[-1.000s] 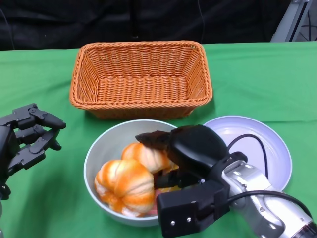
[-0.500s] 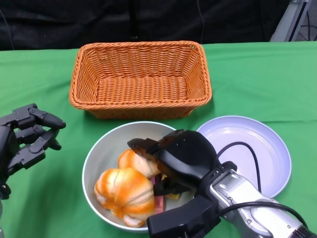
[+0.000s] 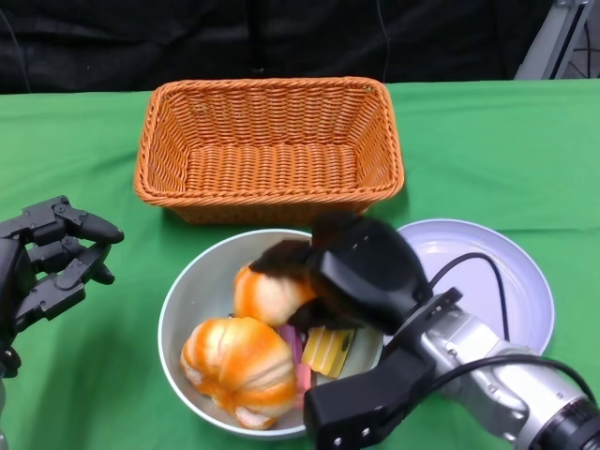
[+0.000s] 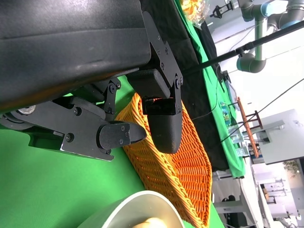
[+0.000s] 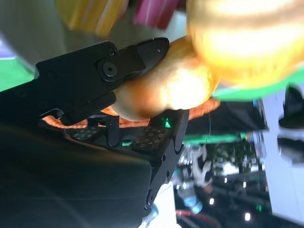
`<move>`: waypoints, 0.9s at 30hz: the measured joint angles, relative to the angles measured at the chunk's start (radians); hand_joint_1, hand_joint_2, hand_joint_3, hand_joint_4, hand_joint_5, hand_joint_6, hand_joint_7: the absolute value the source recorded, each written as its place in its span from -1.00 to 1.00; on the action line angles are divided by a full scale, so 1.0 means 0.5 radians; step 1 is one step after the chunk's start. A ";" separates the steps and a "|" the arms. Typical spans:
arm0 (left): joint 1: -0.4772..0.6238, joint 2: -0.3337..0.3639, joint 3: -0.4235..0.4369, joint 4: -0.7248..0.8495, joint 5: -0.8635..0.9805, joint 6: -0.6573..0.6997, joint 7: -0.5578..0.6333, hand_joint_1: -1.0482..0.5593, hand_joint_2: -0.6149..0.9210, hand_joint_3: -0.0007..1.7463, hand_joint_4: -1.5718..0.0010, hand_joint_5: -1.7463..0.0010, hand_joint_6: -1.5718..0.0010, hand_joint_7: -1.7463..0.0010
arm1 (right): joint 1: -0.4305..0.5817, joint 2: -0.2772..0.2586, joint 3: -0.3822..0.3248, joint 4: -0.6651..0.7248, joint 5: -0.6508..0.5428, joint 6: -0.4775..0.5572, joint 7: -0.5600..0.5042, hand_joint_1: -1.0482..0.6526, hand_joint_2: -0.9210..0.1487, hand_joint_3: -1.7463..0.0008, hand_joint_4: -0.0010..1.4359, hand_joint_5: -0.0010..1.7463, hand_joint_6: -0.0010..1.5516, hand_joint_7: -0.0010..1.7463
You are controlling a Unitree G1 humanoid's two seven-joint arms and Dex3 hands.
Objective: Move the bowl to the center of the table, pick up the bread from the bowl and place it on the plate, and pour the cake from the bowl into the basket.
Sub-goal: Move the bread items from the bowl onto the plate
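Green table [image 3: 487, 141], right hand [image 3: 328, 272] gripping bread [image 3: 267, 295] in bowl [image 3: 187, 295], left hand [image 3: 47, 262] closed

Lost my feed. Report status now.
Right hand grips bread in bowl. Left hand closed, idle. Plate bare.

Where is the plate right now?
In the head view, the plate lies on the table's right side, beside the bowl, in front of the basket, partly hidden by the right hand.

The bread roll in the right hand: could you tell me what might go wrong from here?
The right hand grips one bread roll only at its end, so it might slip back into the bowl. Lifting could also drag out the cake slices beside it. The plate lies close, so the arm might nudge it.
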 measured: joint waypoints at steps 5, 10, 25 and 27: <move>-0.002 0.000 -0.001 0.011 0.002 -0.002 0.000 0.23 1.00 -0.50 0.04 -0.68 -0.06 -0.18 | -0.008 0.003 -0.116 -0.043 0.170 -0.103 -0.012 -0.07 -0.97 1.00 -0.14 0.77 -0.10 0.14; -0.007 0.000 -0.002 0.011 0.004 -0.002 0.001 0.24 1.00 -0.50 0.06 -0.68 -0.05 -0.19 | 0.045 -0.005 -0.215 -0.194 0.339 -0.122 0.099 -0.03 -0.98 1.00 -0.05 0.61 0.09 -0.17; -0.028 0.017 0.002 0.040 0.011 0.007 0.034 0.26 1.00 -0.49 0.03 -0.68 -0.04 -0.21 | 0.696 -0.132 -0.731 -1.038 1.049 0.092 0.775 0.09 -0.98 0.98 -0.05 0.77 0.13 -0.28; -0.036 0.021 0.004 0.057 0.006 0.011 0.032 0.27 0.99 -0.49 0.04 -0.68 -0.04 -0.20 | 0.742 -0.136 -0.785 -1.038 1.057 0.092 0.774 0.10 -0.99 0.98 -0.09 0.83 0.11 -0.24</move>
